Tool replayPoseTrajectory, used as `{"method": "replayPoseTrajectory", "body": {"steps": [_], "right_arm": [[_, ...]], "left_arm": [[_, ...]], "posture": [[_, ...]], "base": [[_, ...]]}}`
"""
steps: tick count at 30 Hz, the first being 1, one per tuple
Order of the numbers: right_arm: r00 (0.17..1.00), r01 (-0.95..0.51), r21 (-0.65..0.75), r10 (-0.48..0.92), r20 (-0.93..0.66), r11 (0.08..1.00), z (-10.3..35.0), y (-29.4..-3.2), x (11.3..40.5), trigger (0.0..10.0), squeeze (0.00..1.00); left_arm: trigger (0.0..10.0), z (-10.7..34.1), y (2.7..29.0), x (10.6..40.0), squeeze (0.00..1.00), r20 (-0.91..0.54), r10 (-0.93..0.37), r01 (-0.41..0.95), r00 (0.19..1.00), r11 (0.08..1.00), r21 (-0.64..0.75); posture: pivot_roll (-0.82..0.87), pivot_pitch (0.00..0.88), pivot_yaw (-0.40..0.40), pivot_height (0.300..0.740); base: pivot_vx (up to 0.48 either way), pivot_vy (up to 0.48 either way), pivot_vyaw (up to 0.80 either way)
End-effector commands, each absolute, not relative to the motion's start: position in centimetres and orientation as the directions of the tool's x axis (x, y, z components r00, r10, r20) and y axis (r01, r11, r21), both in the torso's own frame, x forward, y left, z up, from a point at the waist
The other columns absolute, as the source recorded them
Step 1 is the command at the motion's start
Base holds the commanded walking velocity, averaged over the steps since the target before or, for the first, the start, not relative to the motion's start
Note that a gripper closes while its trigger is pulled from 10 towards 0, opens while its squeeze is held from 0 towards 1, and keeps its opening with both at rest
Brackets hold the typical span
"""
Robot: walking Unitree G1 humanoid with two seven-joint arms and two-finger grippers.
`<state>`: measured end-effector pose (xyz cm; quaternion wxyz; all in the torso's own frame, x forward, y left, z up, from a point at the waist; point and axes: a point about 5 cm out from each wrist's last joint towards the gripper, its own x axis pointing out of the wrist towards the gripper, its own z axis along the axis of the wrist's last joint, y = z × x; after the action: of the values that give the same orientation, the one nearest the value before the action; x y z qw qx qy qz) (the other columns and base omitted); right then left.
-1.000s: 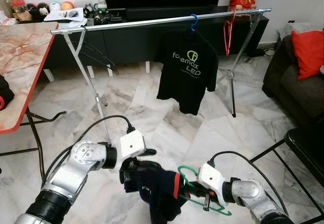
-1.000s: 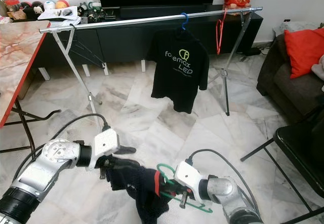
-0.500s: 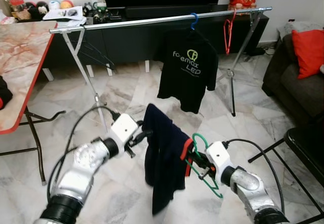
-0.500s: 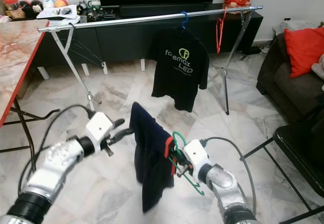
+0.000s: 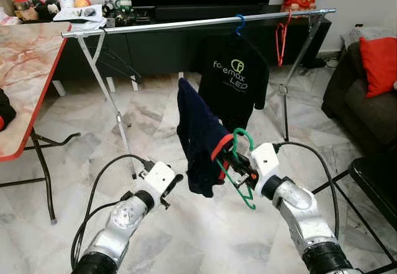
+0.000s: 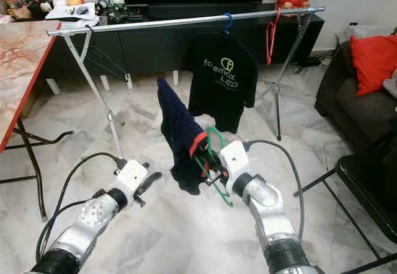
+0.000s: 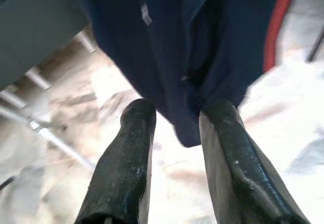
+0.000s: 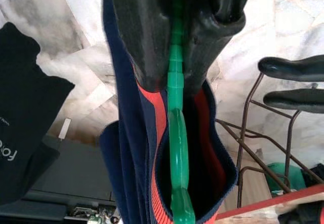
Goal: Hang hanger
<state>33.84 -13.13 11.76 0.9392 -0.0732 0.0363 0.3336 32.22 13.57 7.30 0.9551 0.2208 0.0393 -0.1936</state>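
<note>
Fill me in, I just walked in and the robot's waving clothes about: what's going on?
The right gripper is clamped on a green hanger carrying a navy shirt with a red collar, held up in front of the metal clothes rail. The left gripper is open, just below the shirt, holding nothing. A black T-shirt on a blue hanger and a bare red hanger already hang on the rail.

Only readable text: black short-sleeved T-shirt (image 5: pixel 234 82) hanging on a blue hanger from the silver metal clothes rail (image 5: pixel 186 24), a little right of the rail's middle. Chest print: round yellow-green logo on top, then whitish "foremax", partly folded into a crease, with "LED" below it. The right wrist view catches a few letters of that print, too cropped to read.
</note>
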Motion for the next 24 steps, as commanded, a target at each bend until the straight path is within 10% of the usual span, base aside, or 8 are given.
{"method": "replayPoseTrajectory", "body": {"steps": [1, 24], "right_arm": [[0.762, -0.647, -0.130, 0.643, -0.073, 0.752, 13.1, -12.6, 33.8, 0.0, 0.00], [0.682, -0.729, -0.126, 0.699, -0.217, 0.673, 13.3, -11.1, 33.3, 0.0, 0.00]], "left_arm": [[10.0, 7.3, 13.5, 32.5, 0.00, -0.151, -0.325, 0.358, 0.934, 0.837, 0.413], [10.0, 7.3, 13.2, 34.2, 0.00, -0.181, -0.274, 0.327, 0.945, 0.843, 0.427]], "posture": [[-0.03, 0.064, -0.032, 0.740], [-0.06, 0.154, -0.004, 0.740]], "base": [[0.000, 0.000, 0.00], [0.000, 0.000, 0.00]]}}
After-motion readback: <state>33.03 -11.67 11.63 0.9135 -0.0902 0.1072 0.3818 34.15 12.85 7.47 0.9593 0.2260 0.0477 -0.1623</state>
